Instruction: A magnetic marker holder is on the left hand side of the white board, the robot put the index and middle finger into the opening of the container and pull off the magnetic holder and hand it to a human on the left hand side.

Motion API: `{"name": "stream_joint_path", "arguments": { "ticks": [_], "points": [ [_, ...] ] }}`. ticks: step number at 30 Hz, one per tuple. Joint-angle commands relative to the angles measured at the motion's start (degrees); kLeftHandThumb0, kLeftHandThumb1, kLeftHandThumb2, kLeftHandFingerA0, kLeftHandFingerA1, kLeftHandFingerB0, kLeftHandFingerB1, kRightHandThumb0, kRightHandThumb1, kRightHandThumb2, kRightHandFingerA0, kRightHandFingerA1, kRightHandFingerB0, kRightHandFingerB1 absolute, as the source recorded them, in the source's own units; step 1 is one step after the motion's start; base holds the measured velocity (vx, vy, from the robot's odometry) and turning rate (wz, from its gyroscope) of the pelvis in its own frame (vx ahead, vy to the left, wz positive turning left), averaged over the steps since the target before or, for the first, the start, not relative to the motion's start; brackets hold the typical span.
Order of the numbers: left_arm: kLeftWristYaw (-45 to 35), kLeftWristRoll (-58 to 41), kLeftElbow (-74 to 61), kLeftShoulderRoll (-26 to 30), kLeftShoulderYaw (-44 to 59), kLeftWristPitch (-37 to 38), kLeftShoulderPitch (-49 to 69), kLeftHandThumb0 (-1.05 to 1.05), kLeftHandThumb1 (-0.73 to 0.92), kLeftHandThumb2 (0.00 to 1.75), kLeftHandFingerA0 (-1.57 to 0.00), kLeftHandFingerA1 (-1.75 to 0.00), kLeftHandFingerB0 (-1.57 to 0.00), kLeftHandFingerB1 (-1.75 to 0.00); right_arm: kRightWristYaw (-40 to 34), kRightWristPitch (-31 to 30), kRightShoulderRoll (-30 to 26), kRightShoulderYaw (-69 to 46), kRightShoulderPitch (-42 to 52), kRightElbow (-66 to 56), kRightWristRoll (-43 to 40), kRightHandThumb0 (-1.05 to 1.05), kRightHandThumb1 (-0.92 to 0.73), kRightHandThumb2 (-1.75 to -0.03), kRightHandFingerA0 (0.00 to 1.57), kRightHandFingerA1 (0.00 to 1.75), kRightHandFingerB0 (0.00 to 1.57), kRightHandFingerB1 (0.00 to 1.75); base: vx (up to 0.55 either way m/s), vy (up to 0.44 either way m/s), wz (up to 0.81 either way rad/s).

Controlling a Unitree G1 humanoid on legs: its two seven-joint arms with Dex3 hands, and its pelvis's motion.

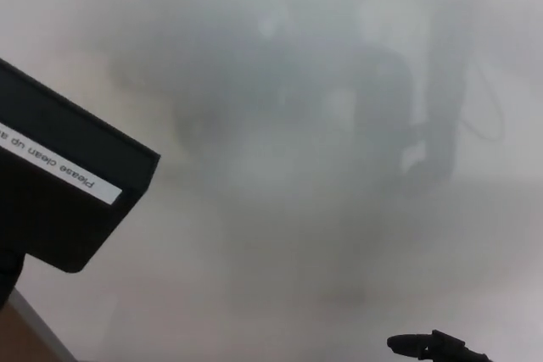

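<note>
Head view: the black magnetic marker holder sits at the left edge of the picture, tilted, with part of it cut off by the frame. A white label strip runs slantwise across its face; the words "Please clean up" can be read on it, and the rest runs out of the picture. The holder stands out in front of the white board, which fills nearly the whole view as a pale grey, glossy plane with blurred dark reflections across its upper middle and right.

Below the holder, at the very left edge, a small dark shape shows; it may be part of the left arm, but the left hand itself is out of the picture, so how the holder is gripped cannot be told.

At the bottom edge on the right, the tip of the right hand pokes into view, black, well apart from the holder. Only that tip shows, so whether its fingers are spread or closed cannot be told.

In the bottom left corner a brownish strip borders the board.
</note>
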State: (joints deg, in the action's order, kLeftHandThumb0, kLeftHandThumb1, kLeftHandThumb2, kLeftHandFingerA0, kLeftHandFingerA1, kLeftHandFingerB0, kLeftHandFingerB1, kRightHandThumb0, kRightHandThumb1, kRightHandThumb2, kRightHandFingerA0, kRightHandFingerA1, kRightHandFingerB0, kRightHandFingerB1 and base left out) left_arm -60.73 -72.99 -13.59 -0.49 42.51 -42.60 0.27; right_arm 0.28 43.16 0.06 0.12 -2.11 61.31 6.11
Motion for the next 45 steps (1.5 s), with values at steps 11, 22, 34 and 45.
{"name": "stream_joint_path", "arguments": {
  "ticks": [11,22,34,45],
  "points": [
    [-8.18,-12.20,8.53,5.86,0.27,-0.75,1.50,-0.84,0.72,0.62,-0.42,-0.35,-0.25,-0.33,-1.60,-1.99,-1.48,0.66,1.05,0.62,1.29,-0.50,-0.60,-0.58,1.11,0.56,0.77,0.51,0.00,0.000,0.00],
    [-7.60,-13.17,7.15,6.52,-1.69,-0.07,3.52,-0.85,0.56,0.93,-0.31,-0.46,-0.19,-0.44,-1.81,-2.65,-1.34,0.42,1.33,0.29,1.08,-0.50,-0.59,-0.58,1.10,0.56,0.77,0.51,0.00,0.000,0.00],
    [-8.01,-12.54,5.87,6.17,-3.54,1.25,4.21,-0.89,0.70,0.62,-0.37,-0.33,-0.19,-0.34,-2.44,-1.93,-1.59,0.64,1.19,0.49,1.61,-0.50,-0.59,-0.58,1.11,0.56,0.78,0.52,0.00,0.000,0.00],
    [-9.91,2.81,15.49,9.31,-16.73,1.68,11.28,-0.85,0.44,0.56,-0.23,-0.35,-0.28,-0.38,-2.41,-1.81,-1.44,0.74,0.99,0.38,1.67,-0.48,-0.58,-0.58,1.09,0.56,0.78,0.52,0.00,0.000,0.00]
  ]
}}
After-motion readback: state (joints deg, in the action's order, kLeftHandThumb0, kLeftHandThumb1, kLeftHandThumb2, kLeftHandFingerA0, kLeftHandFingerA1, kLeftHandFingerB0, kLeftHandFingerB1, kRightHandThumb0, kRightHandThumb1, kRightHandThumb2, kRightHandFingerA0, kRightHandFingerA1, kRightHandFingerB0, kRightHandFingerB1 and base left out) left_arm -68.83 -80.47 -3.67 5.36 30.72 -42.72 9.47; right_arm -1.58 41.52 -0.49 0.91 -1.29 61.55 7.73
